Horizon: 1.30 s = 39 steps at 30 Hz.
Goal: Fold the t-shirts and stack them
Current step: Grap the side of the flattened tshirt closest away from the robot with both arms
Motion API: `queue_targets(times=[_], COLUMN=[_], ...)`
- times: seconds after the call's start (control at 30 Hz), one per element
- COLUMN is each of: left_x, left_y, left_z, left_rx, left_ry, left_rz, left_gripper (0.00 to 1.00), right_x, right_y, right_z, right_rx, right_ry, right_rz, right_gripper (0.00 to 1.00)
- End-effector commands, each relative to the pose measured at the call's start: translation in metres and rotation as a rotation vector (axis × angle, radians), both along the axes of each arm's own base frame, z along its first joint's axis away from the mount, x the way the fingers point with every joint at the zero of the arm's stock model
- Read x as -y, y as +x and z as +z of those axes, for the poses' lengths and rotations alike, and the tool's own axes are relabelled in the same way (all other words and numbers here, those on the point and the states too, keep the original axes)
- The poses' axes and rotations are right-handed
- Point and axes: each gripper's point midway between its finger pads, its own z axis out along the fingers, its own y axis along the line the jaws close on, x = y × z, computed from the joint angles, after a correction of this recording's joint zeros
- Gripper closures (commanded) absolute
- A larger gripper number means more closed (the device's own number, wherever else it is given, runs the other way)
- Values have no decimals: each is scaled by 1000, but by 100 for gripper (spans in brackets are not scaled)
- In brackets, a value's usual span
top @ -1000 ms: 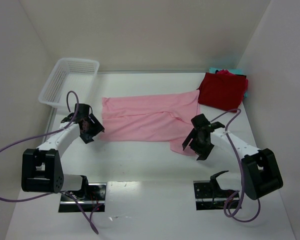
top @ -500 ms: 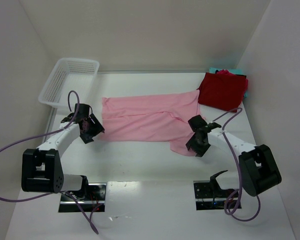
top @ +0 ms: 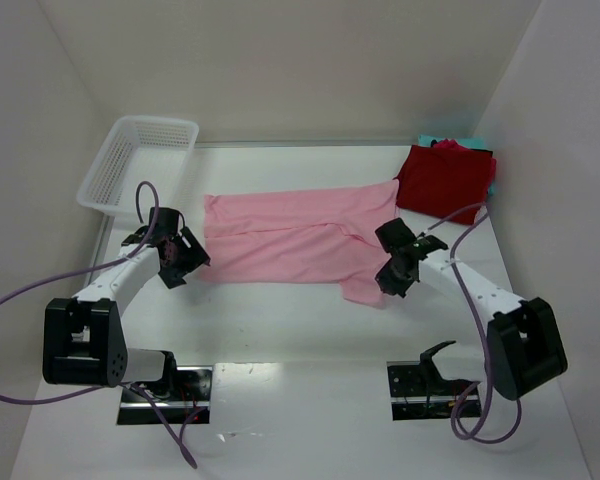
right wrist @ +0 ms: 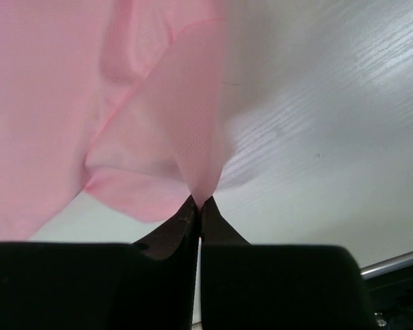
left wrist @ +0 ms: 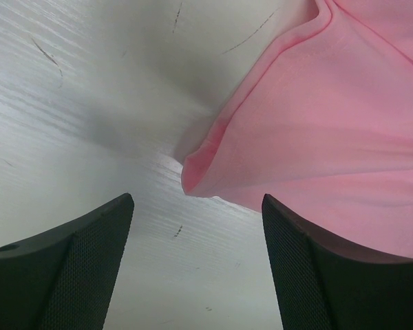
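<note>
Shut within the last second, my right gripper (top: 392, 277) pinches the pink tee (top: 290, 235) at its near-right corner, my left gripper (top: 184, 262) gapes empty at its left hem, and the tee lies lengthwise left-to-right on the table (top: 280, 330).

A light pink tee (top: 298, 238) lies spread and rumpled in the middle; a folded dark red shirt (top: 445, 182) rests on a teal shirt (top: 427, 139), far right.
</note>
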Motion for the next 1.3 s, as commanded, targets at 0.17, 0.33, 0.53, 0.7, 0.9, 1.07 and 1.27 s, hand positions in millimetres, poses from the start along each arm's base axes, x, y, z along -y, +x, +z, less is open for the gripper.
queue_targets(times=[0.17, 0.33, 0.53, 0.7, 0.9, 1.07, 1.27], left_x=[2, 2, 2, 5, 17, 28, 19], left_y=[10, 12, 12, 9, -1, -4, -7], left_z=[17, 20, 19, 16, -5, -11, -14], left_rx=[62, 71, 71, 53, -35, -52, -64], left_ry=[-7, -3, 1, 10, 63, 86, 128], left_rz=[-28, -36, -44, -47, -87, -116, -69], left_gripper=[11, 10, 13, 21, 19, 19, 35], right_x=[-6, -4, -5, -9, -10, -11, -12], right_y=[-28, -30, -33, -29, -27, -25, -26], right_z=[30, 50, 66, 60, 61, 61, 61], right_rx=[-1, 13, 65, 56, 65, 74, 78], right_ry=[66, 72, 110, 114, 116, 120, 128], right_rz=[-16, -16, -22, -10, -1, -1, 11], right_gripper=[100, 100, 100, 100, 100, 100, 100])
